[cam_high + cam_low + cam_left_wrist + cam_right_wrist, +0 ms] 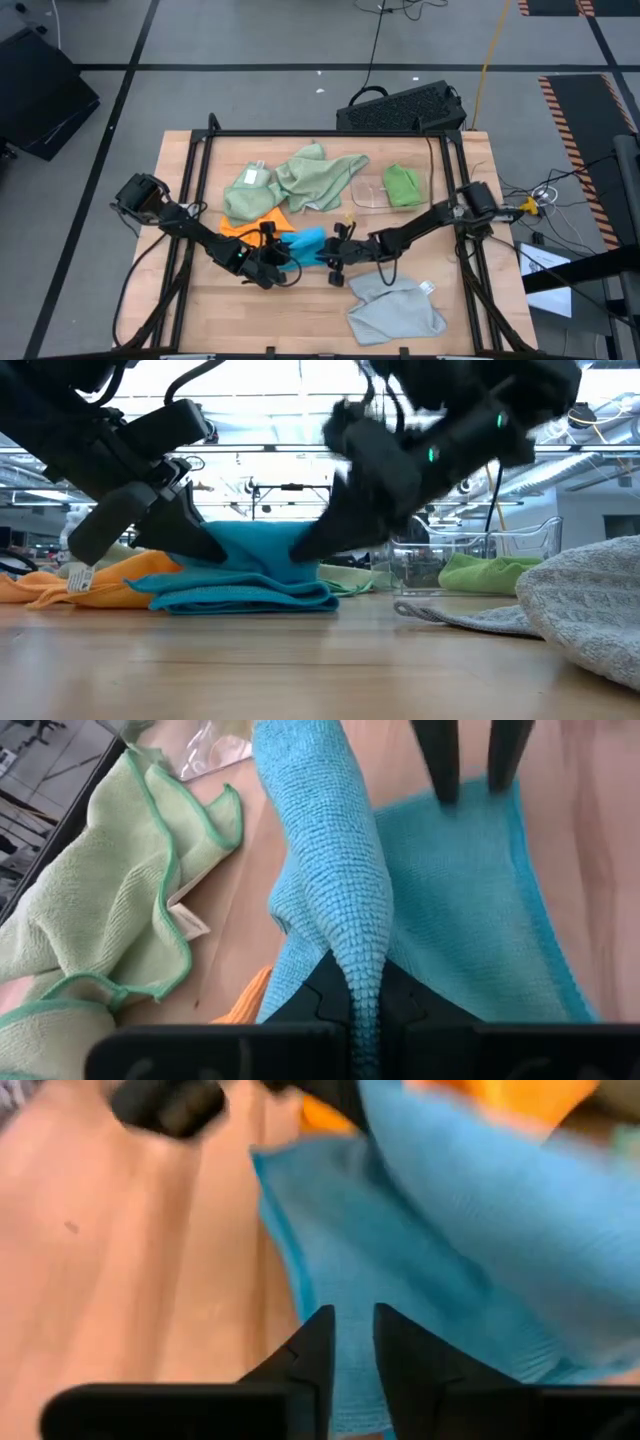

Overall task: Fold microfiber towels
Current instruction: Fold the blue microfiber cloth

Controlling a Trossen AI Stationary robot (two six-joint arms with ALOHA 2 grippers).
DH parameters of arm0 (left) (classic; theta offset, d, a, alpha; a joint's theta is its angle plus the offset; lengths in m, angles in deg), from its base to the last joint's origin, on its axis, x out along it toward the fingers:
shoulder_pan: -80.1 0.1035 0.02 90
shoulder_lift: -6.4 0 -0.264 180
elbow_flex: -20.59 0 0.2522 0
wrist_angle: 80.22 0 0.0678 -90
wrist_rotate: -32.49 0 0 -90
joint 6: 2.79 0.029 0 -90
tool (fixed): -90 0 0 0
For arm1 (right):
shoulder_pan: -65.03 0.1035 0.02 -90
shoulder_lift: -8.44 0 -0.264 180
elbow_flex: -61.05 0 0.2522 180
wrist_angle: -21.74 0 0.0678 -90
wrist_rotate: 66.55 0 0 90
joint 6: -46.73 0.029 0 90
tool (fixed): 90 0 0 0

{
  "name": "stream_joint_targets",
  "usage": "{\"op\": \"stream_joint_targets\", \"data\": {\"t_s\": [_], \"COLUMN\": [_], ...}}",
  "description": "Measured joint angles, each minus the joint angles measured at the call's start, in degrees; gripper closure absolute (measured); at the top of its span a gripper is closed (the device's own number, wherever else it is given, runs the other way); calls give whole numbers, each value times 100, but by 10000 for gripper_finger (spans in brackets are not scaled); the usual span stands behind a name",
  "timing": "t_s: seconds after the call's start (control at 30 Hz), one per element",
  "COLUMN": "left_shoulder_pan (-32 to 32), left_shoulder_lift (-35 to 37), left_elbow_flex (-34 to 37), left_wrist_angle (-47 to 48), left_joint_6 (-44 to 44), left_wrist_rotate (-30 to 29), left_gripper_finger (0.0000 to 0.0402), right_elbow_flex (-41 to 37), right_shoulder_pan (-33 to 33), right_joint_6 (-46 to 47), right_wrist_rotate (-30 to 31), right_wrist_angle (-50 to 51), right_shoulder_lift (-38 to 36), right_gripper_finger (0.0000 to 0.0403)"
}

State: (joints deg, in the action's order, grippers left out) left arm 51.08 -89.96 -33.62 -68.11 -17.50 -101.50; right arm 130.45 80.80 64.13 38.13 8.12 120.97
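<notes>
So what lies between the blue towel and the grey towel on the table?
Bare wood: in the high view the table shows nothing between the blue towel and the grey towel.

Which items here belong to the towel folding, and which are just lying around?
Job: bright blue microfiber towel, pinched by the left gripper; orange towel; two pale sage green towels; bright green towel; light grey towel.
Lying about: clear shallow plastic tray; large black case.

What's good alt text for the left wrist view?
The left gripper is shut on a ridge of the bright blue towel, which lies on the wooden table. The right gripper's two dark fingers hang over the towel's far edge; a pale green towel lies alongside.
</notes>
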Motion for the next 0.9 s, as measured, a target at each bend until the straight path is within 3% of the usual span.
{"op": "stream_joint_targets", "data": {"t_s": [0.27,0.67,0.9], "left_shoulder_pan": [-86,-411,-470], "left_shoulder_lift": [2,2,2], "left_elbow_flex": [-2,-2,-4], "left_wrist_angle": [-132,16,31], "left_joint_6": [68,409,289], "left_wrist_rotate": [320,146,-63], "left_gripper_finger": [381,282,221], "right_elbow_flex": [8,-9,-9], "right_shoulder_pan": [-135,-151,-84], "right_joint_6": [251,141,55], "right_wrist_rotate": [20,5,-78], "right_wrist_angle": [-297,-309,590], "right_shoulder_lift": [536,353,-258], "right_gripper_finger": [399,386,360]}}
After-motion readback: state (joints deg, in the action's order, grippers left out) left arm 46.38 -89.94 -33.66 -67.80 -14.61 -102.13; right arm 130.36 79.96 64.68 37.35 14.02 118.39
